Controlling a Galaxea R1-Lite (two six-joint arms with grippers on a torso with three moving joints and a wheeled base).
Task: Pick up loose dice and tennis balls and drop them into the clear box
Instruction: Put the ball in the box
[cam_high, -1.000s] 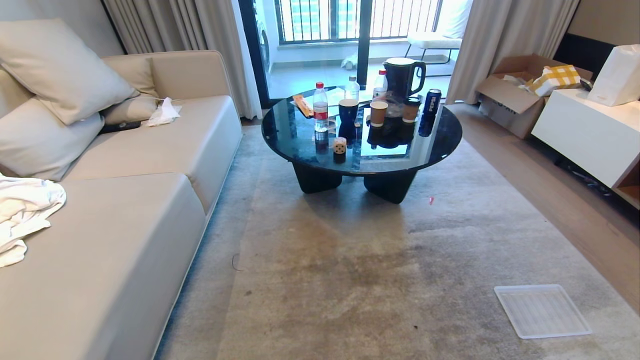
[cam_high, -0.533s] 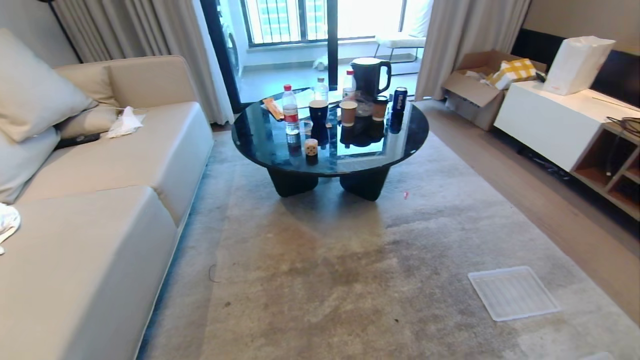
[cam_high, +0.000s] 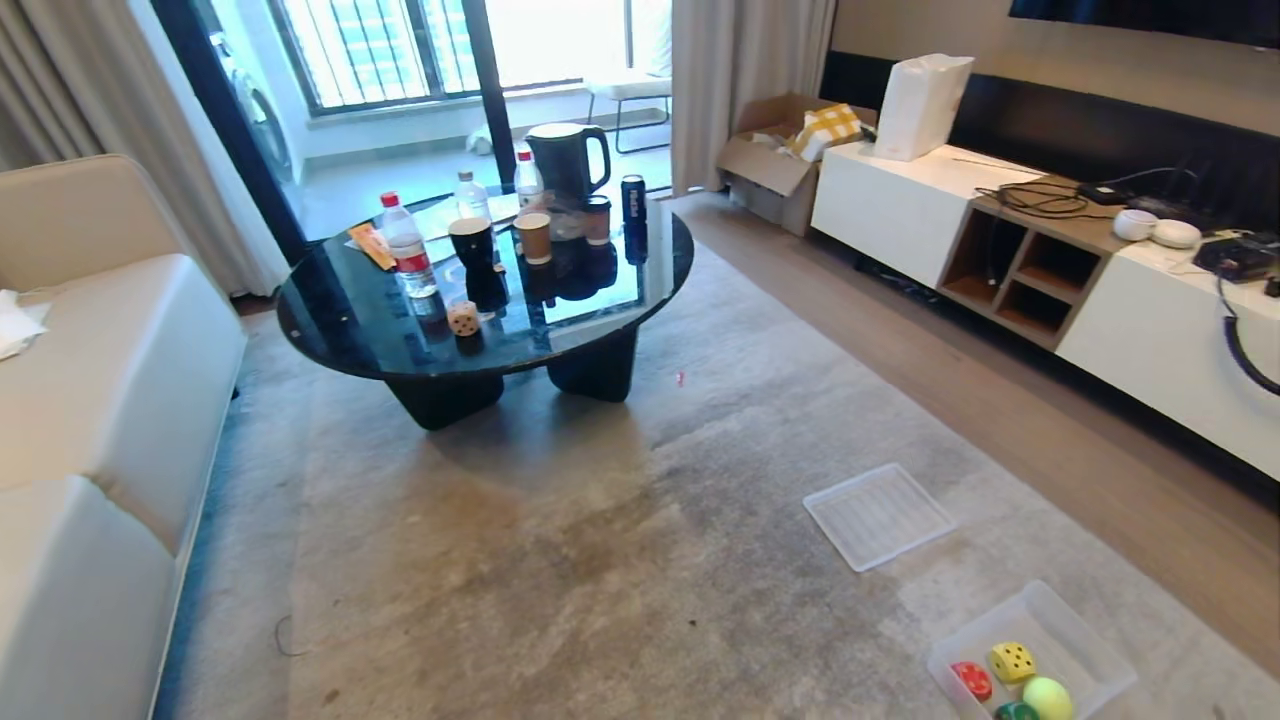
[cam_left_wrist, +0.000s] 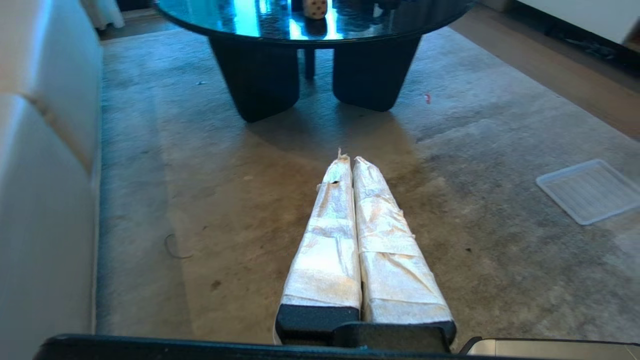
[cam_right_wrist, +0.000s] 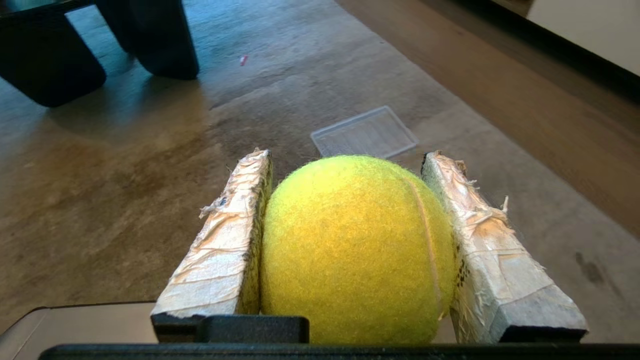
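Bright daylight from the window (cam_high: 400, 50) glares off the glass table (cam_high: 350, 320).

Head high, overlooking rug; wrists low, sharing ribbed tray (cam_high: 878, 515).

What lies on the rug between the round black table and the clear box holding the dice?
In the head view, only the flat ribbed tray lies between the table and the clear box; otherwise bare rug.

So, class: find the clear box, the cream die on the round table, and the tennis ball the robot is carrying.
clear box (cam_high: 1085, 640): head view, bare far wall.
cream die (cam_high: 463, 318): head view, front face with pips.
tennis ball (cam_right_wrist: 357, 250): right wrist view, middle of the fuzzy front, between the right hand's fingers.
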